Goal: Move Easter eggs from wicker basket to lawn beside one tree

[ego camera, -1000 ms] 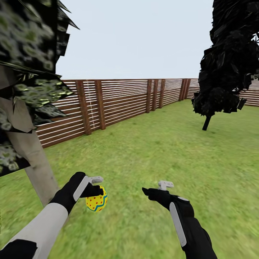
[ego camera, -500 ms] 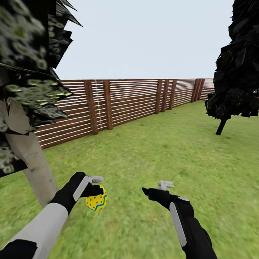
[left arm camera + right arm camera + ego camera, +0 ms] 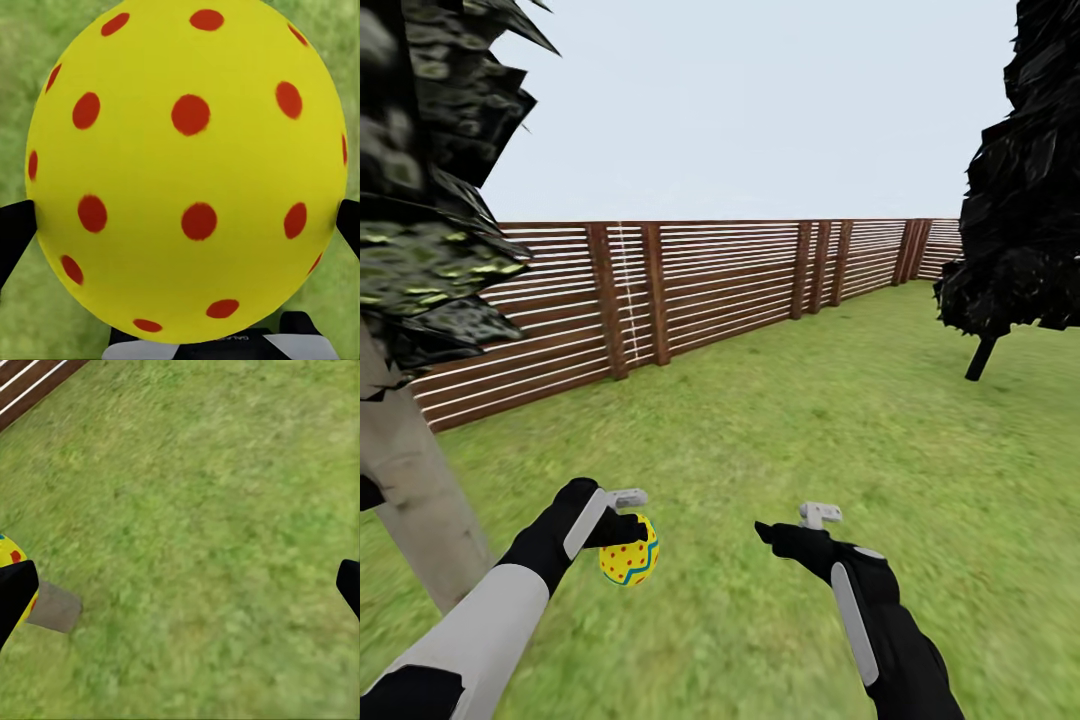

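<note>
A brown fence of horizontal wooden slats (image 3: 720,285) ran across the far side of the yard, its thicker posts spaced along it, turning a corner toward the right. Above it hung a flat, pale grey-blue sky (image 3: 760,110), evenly lit and cloudless. A thin-stemmed dark columnar tree (image 3: 1025,200) stood at the right, its slim trunk leaning slightly where it met the ground.

My head camera looks forward and down across the lawn (image 3: 780,420). The left wrist camera sits very near the egg (image 3: 187,165); the right wrist camera shares both.
</note>
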Motion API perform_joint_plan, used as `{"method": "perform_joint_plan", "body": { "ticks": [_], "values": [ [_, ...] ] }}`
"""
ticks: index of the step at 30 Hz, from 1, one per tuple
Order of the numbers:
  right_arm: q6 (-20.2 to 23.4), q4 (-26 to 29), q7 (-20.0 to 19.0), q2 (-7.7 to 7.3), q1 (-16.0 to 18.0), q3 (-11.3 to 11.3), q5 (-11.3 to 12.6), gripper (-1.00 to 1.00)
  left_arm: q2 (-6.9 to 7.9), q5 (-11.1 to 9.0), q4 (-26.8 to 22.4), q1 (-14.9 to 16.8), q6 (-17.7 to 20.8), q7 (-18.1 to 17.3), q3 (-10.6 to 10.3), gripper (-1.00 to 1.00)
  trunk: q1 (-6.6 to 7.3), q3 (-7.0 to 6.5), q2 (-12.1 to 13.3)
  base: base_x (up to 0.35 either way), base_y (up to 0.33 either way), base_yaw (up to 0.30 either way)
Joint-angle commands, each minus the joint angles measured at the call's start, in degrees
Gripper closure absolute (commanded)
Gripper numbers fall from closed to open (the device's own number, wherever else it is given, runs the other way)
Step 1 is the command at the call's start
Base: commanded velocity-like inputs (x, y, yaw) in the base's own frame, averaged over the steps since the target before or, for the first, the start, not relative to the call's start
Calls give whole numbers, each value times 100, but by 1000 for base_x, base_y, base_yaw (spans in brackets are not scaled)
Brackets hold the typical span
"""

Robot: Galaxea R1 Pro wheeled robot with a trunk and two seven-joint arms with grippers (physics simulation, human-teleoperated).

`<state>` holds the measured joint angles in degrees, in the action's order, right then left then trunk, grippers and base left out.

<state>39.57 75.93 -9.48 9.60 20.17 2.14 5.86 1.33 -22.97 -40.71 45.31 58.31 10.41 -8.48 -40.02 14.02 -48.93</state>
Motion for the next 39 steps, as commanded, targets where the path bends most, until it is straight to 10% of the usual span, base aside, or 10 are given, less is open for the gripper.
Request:
{"method": "perform_joint_plan", "body": {
  "ticks": [1, 39],
  "values": [
    [33, 7, -9, 6, 5, 16, 38, -100, 8, -59, -7, 4, 14, 49, -31, 100, -4, 8, -6, 309, -2, 0],
    [34, 9, -8, 7, 5, 10, 38, -100, 33, -74, -1, 4, 7, 46, -9, 100, -92, 80, -166, 199, -37, 0]
  ]
}}
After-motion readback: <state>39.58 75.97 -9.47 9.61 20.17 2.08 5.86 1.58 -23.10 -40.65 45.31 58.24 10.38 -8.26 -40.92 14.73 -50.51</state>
